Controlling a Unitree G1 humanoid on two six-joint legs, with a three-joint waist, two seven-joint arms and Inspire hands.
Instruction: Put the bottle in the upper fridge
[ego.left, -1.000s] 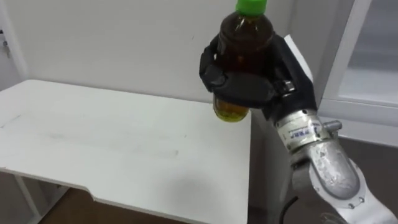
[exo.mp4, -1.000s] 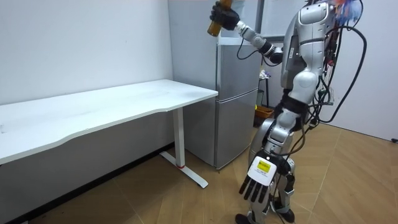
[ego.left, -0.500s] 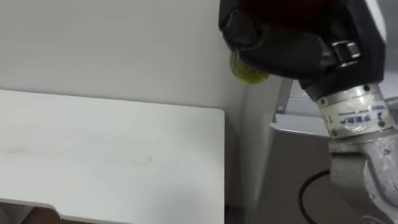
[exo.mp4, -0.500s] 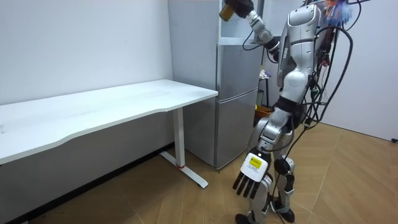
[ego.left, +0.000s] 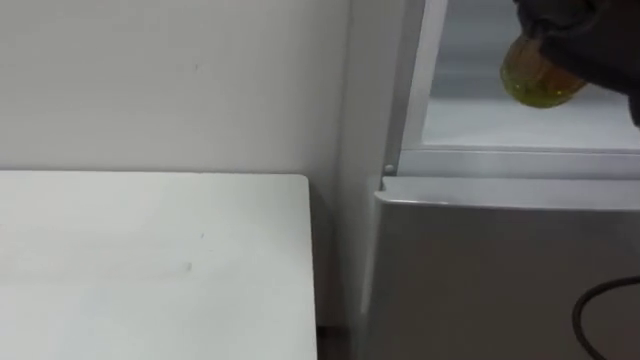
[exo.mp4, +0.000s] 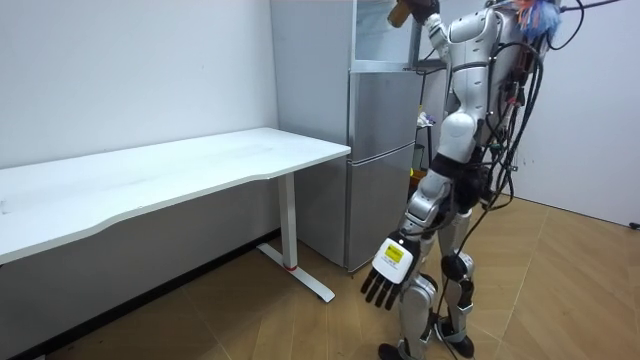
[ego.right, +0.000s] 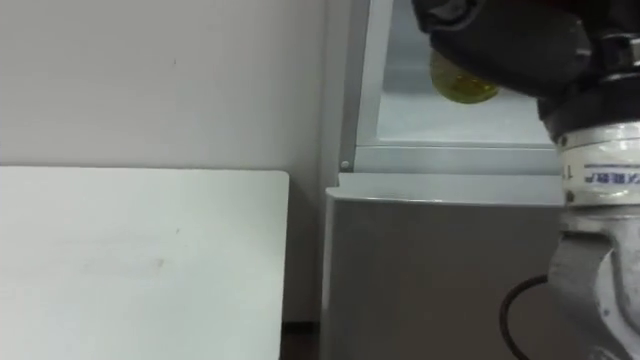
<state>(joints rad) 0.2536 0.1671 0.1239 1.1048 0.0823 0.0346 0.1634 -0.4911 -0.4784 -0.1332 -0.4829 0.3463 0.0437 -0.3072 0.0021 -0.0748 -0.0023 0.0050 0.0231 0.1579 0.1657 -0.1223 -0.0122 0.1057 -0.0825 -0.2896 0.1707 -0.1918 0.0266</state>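
My right hand (ego.right: 515, 40) is clamped round the bottle (ego.right: 462, 86). I'd ease it forward, then lower it upright onto the upper fridge shelf (ego.right: 440, 128) just beneath.

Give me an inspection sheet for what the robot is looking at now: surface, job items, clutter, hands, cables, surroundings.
Surface: white table stands beside the fridge.
Job's things: bottle with yellowish liquid, held up at the open upper compartment, above its floor and not set down; the lower door is closed.
Clutter: nothing seen.
Hands: right hand raised, fingers curled round the bottle; left hand hangs by the leg, fingers straight.
Cables: nothing seen besides the robot's own.
Surroundings: plain wall behind the table, wooden floor; the robot stands in front of the fridge.
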